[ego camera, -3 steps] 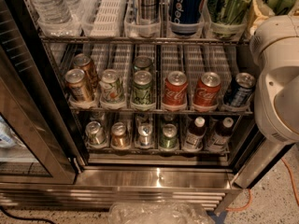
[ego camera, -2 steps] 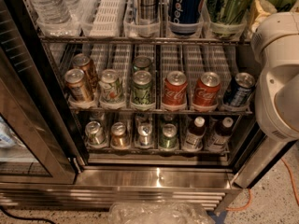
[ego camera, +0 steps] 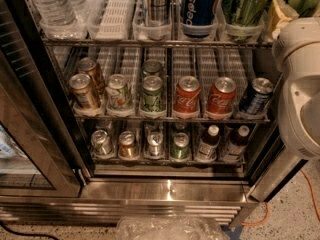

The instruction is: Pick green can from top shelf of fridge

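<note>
The green can (ego camera: 245, 5) is shiny yellow-green with dark streaks. It stands in a clear front cup at the right end of the top shelf (ego camera: 125, 42), just right of the blue Pepsi can (ego camera: 199, 6). Its lid is cut off by the top edge of the view. The fridge (ego camera: 170, 189) stands open, its glass door (ego camera: 27, 134) swung to the left. My gripper (ego camera: 281, 15) shows as a pale beige part at the top right, just right of the green can. The white arm (ego camera: 300, 89) hangs below it.
The top shelf also holds water bottles (ego camera: 50, 6), an empty white lane (ego camera: 114, 9) and a plaid can (ego camera: 159, 4). The middle rack (ego camera: 170, 118) holds short gold, green, red and blue cans. The bottom rack holds cans and small bottles. An orange cable (ego camera: 306, 194) lies on the floor.
</note>
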`<state>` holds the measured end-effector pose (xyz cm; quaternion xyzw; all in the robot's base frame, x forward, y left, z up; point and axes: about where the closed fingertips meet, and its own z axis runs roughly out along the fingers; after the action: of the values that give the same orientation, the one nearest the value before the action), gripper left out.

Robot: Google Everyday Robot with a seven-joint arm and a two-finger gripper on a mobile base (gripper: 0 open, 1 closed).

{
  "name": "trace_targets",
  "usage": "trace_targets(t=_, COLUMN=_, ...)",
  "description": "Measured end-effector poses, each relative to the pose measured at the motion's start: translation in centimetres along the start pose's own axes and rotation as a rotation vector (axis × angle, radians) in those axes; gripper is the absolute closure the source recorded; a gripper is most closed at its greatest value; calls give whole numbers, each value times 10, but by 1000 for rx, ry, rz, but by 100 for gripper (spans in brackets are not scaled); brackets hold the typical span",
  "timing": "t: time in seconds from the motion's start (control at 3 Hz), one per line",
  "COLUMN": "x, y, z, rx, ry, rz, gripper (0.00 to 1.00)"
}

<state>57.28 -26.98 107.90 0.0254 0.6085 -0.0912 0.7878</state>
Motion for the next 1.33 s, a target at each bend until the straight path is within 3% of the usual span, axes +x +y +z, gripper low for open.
trace_targets(t=0.67, x=0, y=5, z=-16, rx=-46, ry=0, rz=-9, gripper=100)
trace_targets(t=1.33, x=-8, y=13, z=-23, rx=-97, ry=-41, rz=-41, gripper=100)
